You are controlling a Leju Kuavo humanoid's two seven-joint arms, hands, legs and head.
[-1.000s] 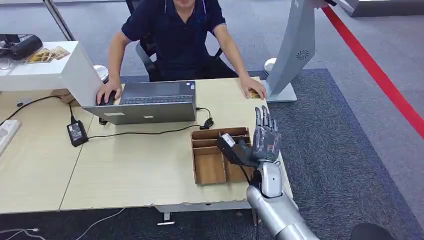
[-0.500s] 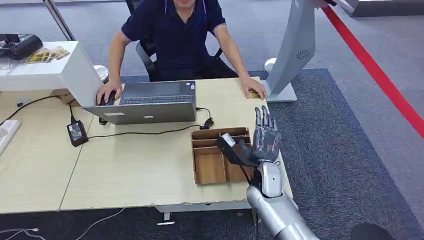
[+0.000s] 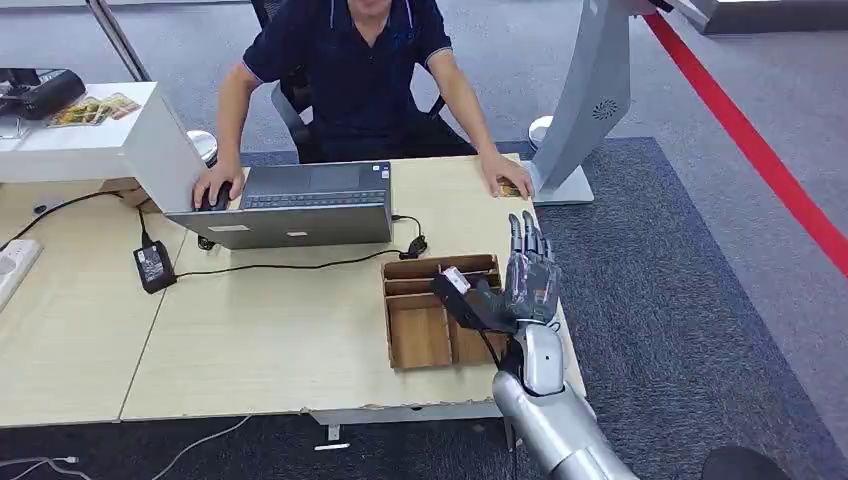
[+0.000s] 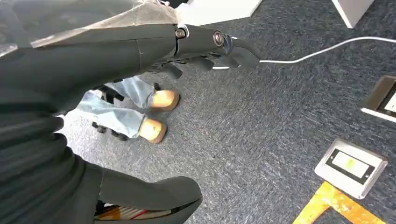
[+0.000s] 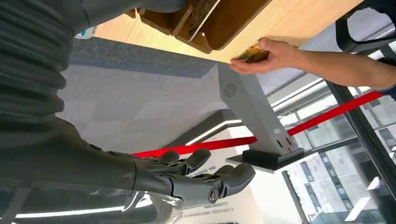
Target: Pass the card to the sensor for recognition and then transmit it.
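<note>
Right hand (image 3: 528, 280) hovering above wooden tray (image 3: 420, 335), fingers spread, holding nothing. Card (image 3: 510, 189) lying under person's hand (image 3: 503, 177), beyond tray. Scanning, handover not yet started.

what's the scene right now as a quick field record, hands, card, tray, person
right hand: raised above the tray, fingers straight and apart, holding nothing
left hand: hanging over carpet, holding nothing
tray: wooden, compartmented, on the desk's right end
card: yellowish one under the person's hand by the sensor stand
person: seated behind laptop, other hand on a mouse
</note>
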